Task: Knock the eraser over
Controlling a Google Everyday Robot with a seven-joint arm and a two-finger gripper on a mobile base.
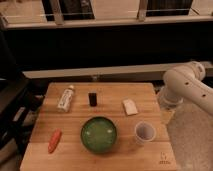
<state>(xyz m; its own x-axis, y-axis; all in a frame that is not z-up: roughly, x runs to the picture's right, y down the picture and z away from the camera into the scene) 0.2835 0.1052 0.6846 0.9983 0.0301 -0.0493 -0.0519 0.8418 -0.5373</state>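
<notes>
The eraser (93, 98) is a small black block standing upright on the wooden table (50, 120), toward the back middle. The white arm (187, 85) comes in from the right, off the table's right edge. The gripper itself is in view, hanging just off the table's right edge.
A green bowl (99, 134) sits at the front middle. A white bottle (65, 98) lies at the back left. A pale white block (130, 106) lies to the eraser's right. A white cup (144, 132) stands at the front right. An orange carrot (54, 140) lies at the front left.
</notes>
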